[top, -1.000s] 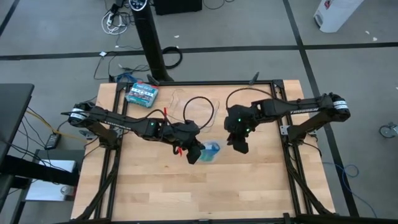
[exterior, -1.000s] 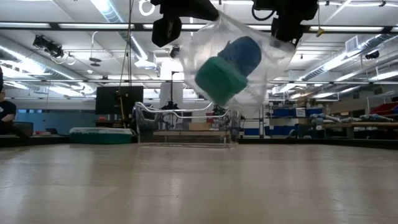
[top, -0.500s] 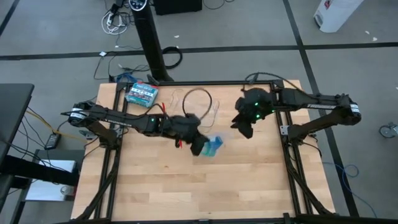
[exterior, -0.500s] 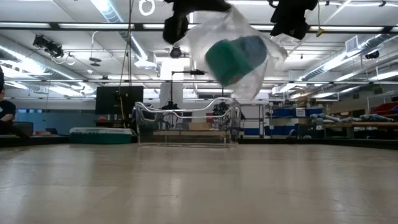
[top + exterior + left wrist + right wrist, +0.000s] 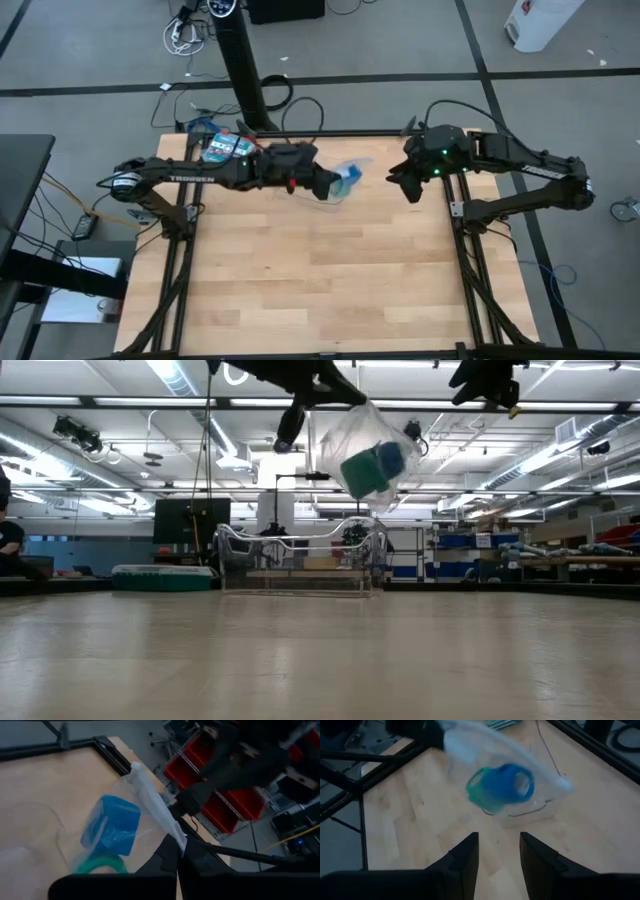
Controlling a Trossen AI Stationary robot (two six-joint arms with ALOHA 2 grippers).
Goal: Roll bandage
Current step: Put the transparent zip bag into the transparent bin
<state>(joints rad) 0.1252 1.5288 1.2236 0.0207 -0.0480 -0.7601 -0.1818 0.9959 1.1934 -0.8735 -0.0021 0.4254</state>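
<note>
1. The left gripper (image 5: 330, 184) hangs in the air over the far half of the table, near the middle of its far edge. Its fingers are pinched together on the top edge of a clear plastic bag (image 5: 345, 180), which dangles from them well above the wood.
2. The right gripper (image 5: 410, 185) is also raised, over the far right part of the table, near the far right corner. Its two dark fingers (image 5: 465, 855) stand apart with a plain gap between them and nothing in it. It is clear of the bag, which floats a little way in front of it.
3. The table (image 5: 320, 290) is a pale wooden top in a dark frame.
4. The clear plastic bag hangs loose and crumpled, tilted, its sealed upper strip (image 5: 157, 807) running up to the left gripper's fingertips.
5. A green-and-white printed box (image 5: 225, 147) lies flat near the table's far left corner, just beside the left arm.
6. A clear plastic bin stands on the wood under the bag.
7. The bandage (image 5: 114, 824), a small bright blue roll, sits inside the bag in its lower part, so it is held up off the table over the far middle.
8. A small teal-green roll (image 5: 358, 471) rests in the bag too, touching the bandage.
</note>
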